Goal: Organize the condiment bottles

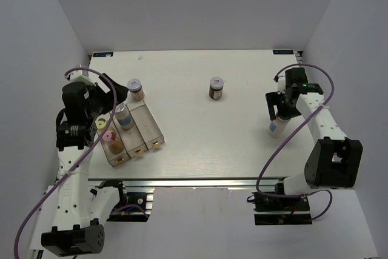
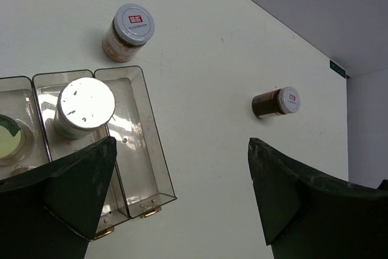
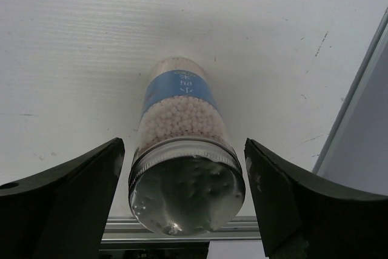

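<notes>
White bench (image 1: 200, 144) carries a clear tray (image 1: 149, 124) of three compartments at its left side, set askew. The left compartment holds a yellow-lid jar (image 1: 103, 124) and, just nearer the arms, a pink-lid jar (image 1: 109, 136). The middle compartment holds a silver-lid jar (image 1: 124, 116) with a blue label, standing at the far end. Just beyond the tray's far end, on the bare bench, stands a tan jar (image 1: 135, 88) with a pale lid bearing a red mark. It is near the tray but not touching it. A brown jar (image 1: 216, 88) with the same kind of lid stands alone near the middle of the bench, well apart from the rest.

The left fingers (image 1: 115, 98) hang above the tray's far end, spread wide with nothing between them. In the left wrist view the silver-lid jar shows just beside one finger and the brown jar lies far off toward the other.

Near the right edge of the bench a bead jar (image 1: 274, 127), with white beads, a blue label and a silver lid, stands upright with its base on the bench. The right fingers (image 1: 276, 112) are parted, one on each side of it at lid height. The right wrist view shows a thin gap on one side. On the other side I cannot tell whether finger and lid touch.
</notes>
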Controlling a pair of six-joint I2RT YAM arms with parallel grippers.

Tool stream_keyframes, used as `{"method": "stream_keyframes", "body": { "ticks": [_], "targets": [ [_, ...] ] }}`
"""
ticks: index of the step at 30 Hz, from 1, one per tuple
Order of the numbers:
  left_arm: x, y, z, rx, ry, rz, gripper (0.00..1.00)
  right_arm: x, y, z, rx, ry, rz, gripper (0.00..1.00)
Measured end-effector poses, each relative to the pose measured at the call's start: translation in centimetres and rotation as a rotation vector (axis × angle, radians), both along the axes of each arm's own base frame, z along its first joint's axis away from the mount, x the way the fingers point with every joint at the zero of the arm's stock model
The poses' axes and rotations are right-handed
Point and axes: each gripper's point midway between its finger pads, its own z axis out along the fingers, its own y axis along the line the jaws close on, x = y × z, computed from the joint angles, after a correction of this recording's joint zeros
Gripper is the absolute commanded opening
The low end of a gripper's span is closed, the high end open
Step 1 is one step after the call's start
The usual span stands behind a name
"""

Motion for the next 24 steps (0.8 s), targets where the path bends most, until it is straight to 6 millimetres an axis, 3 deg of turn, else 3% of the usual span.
{"method": "stream_keyframes", "body": {
  "ticks": [6,10,13,16,17,19,24],
  "targets": [
    [0.0,0.0,-0.3,-0.001,0.008,0.000,0.98,-0.3,0.0,0.7,0.000,-0.017,0.001,0.87],
    [0.0,0.0,-0.3,-0.001,0.008,0.000,0.98,-0.6,0.0,1.0,-0.001,-0.018,0.001,0.79],
    [0.0,0.0,-0.4,-0.001,0.009,0.000,0.98,-0.6,0.0,1.0,-0.002,-0.017,0.002,0.70],
    [0.1,0.0,-0.4,-0.001,0.011,0.000,0.98,-0.6,0.0,0.9,0.002,-0.017,0.003,0.50],
    [0.1,0.0,-0.4,0.000,0.011,0.000,0.98,-0.6,0.1,0.9,0.004,-0.016,0.005,0.38],
    [0.1,0.0,-0.5,0.000,0.012,0.000,0.98,-0.6,0.2,0.9,0.010,-0.016,0.017,0.30],
    [0.1,0.0,-0.5,0.002,0.012,0.000,0.98,-1.0,2.8,1.9,0.137,-0.005,0.160,0.09]
  ]
}}
